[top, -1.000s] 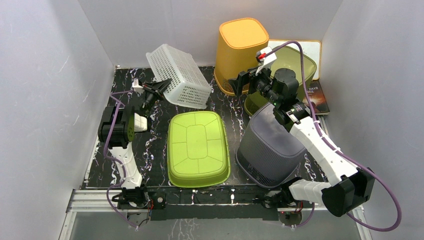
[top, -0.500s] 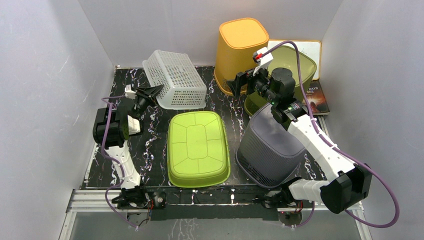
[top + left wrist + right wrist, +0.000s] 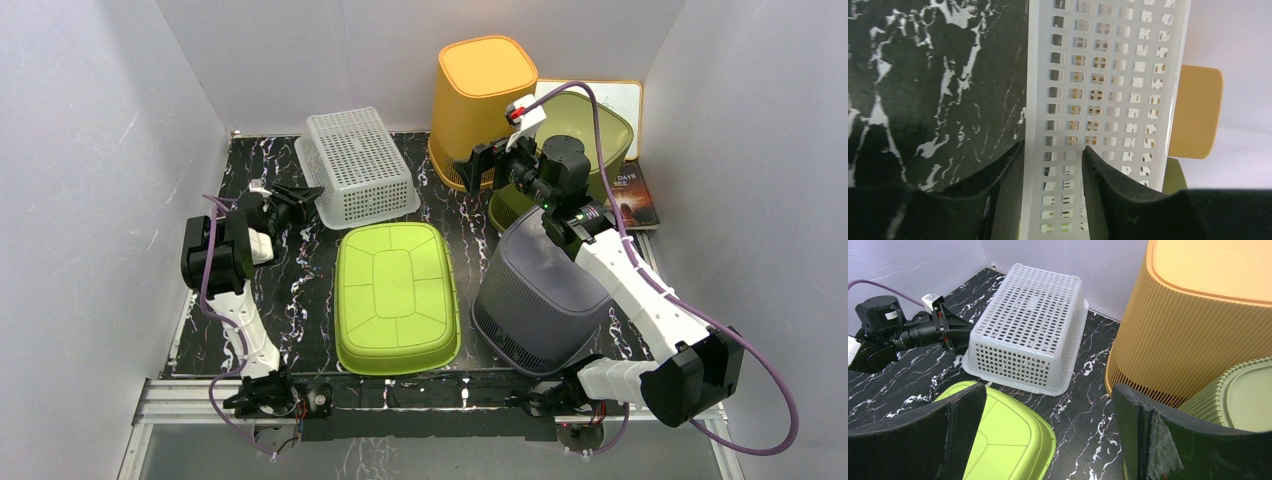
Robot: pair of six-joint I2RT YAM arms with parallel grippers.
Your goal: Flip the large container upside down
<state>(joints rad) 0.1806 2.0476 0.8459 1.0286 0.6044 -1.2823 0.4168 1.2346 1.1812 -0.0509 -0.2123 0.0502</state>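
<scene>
The large white perforated basket [image 3: 358, 165] rests upside down, rim on the black marble table [image 3: 300, 290] at the back left. It also shows in the left wrist view [image 3: 1108, 75] and in the right wrist view [image 3: 1033, 325]. My left gripper [image 3: 298, 194] is at the basket's left rim. In its wrist view the left gripper [image 3: 1053, 150] has its jaws apart, with the rim and a strip of side wall between them and space on both sides. My right gripper [image 3: 480, 166] hangs open and empty above the table beside the orange bin, as the right wrist view shows [image 3: 1048, 405].
A lime green tub [image 3: 395, 295] lies upside down at centre front. A grey ribbed bin [image 3: 535, 295] lies at the right front. An upside-down orange bin [image 3: 480, 95] and an olive bin [image 3: 592, 125] stand at the back right, with a book [image 3: 632, 195] beside them.
The white basket went from tilted up on its edge to lying flat, upside down. My left gripper moved down and left with it and its jaws now stand apart. The right arm hardly moved.
</scene>
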